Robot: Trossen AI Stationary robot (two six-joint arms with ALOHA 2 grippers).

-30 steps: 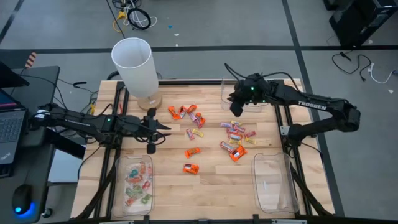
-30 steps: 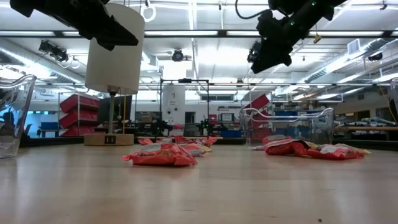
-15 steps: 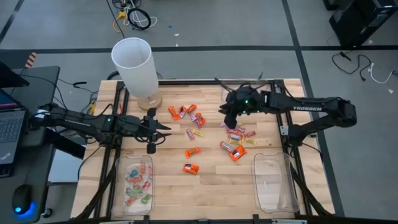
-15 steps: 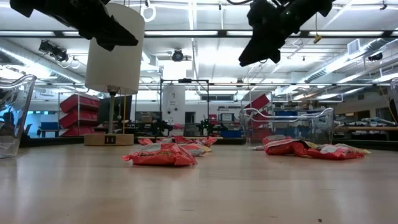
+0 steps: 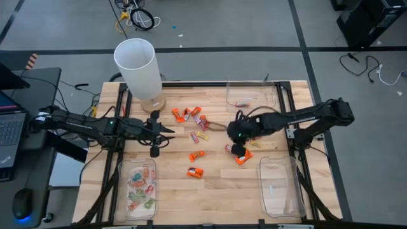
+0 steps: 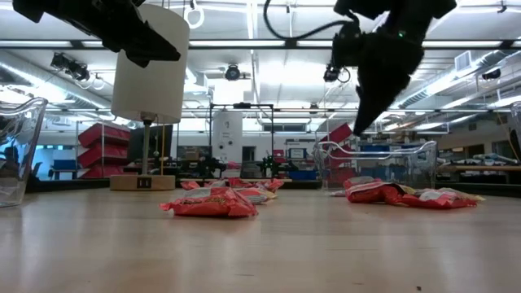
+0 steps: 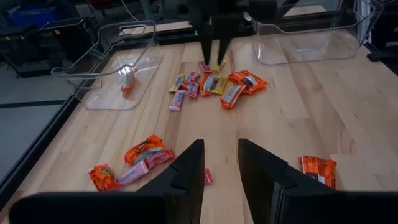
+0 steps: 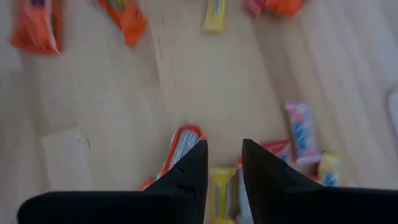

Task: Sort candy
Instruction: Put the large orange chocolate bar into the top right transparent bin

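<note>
Candy in orange, pink and yellow wrappers lies scattered on the wooden table: one cluster (image 5: 193,116) toward the far middle, another (image 5: 243,151) on the right, and loose orange pieces (image 5: 196,172) nearer the front. My right gripper (image 5: 235,141) hangs open, pointing steeply down above the right cluster (image 8: 217,183), with nothing between its fingers. Left of the candy, my left gripper (image 5: 170,131) waits open and empty above the table, pointing at the sweets (image 7: 214,84).
Three clear trays stand on the table: near left (image 5: 124,191) holding several sweets, near right (image 5: 289,191), and far right (image 5: 267,95) with an orange sweet. A tall white cylinder (image 5: 137,67) on a wooden base stands at the far left.
My right gripper has swung from over the far right tray toward the table's near edge and middle. It has sunk and tipped to point more steeply down, and now hangs over the right candy cluster. No candy has moved.
</note>
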